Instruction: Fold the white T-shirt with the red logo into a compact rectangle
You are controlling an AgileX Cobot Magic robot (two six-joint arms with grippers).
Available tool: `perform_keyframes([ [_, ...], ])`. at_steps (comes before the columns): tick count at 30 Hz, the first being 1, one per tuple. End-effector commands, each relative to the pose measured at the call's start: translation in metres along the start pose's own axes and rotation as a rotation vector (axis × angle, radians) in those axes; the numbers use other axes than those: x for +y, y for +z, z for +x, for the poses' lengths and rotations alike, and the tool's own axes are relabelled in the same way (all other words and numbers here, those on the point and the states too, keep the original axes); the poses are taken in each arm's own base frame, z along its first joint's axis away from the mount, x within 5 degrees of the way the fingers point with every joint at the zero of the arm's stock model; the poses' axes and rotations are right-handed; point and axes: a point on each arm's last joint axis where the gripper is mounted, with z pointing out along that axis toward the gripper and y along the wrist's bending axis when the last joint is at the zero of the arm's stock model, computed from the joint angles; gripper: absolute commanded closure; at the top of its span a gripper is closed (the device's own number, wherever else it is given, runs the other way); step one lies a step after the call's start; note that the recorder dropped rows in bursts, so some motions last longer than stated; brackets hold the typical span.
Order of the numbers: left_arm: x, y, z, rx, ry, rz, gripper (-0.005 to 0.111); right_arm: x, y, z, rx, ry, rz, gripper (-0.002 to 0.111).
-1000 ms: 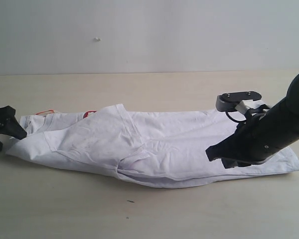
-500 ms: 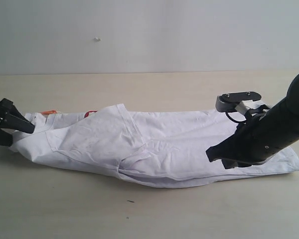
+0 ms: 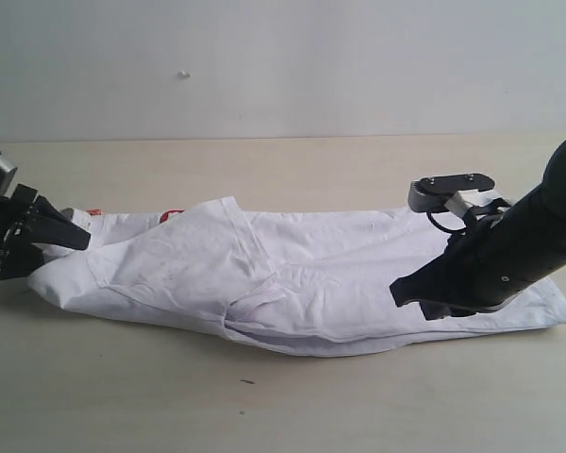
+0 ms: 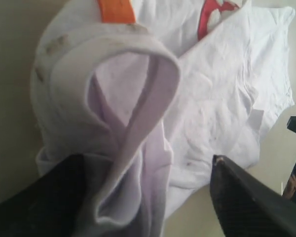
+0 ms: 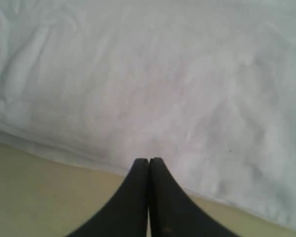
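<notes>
White T-shirt (image 3: pixel 321 274) lies folded lengthwise on the table (image 3: pixel 264 396), collar end left. Left gripper (image 4: pixel 145 168) - jaws wide apart, astride the ribbed collar (image 4: pixel 155 94). Right gripper (image 5: pixel 148 163) - jaws pressed together at the shirt's right end. Orange neck tag (image 4: pixel 116 10) and red logo (image 4: pixel 205 22): lettering illegible.

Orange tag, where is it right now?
Left wrist view: the orange tag sits at the collar of the shirt, beside the red logo. In the exterior view it is at the shirt's left end, by the left claw.
</notes>
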Motion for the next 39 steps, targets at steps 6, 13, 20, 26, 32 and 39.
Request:
perform_keyframes([
  [6, -0.019, 0.032, 0.006, 0.163, 0.054, -0.058, 0.048, -0.002, 0.001, 0.001, 0.001, -0.012, 0.007, 0.108],
  [13, -0.023, 0.037, 0.006, 0.171, 0.058, -0.057, 0.106, -0.002, 0.001, 0.001, 0.001, -0.012, 0.007, 0.108],
  [20, -0.018, 0.031, 0.013, 0.259, 0.031, -0.169, 0.107, -0.002, 0.001, 0.001, 0.003, -0.012, 0.006, 0.108],
  [26, -0.022, 0.005, 0.012, 0.242, -0.004, -0.245, 0.107, -0.001, 0.001, 0.002, 0.006, -0.012, 0.005, 0.108],
  [32, -0.024, -0.039, 0.013, 0.161, -0.080, -0.302, 0.107, -0.001, 0.001, 0.002, 0.010, -0.012, 0.003, 0.108],
  [39, -0.045, -0.085, 0.013, 0.014, -0.086, -0.337, 0.107, -0.001, 0.001, 0.002, 0.009, -0.010, 0.002, 0.108],
])
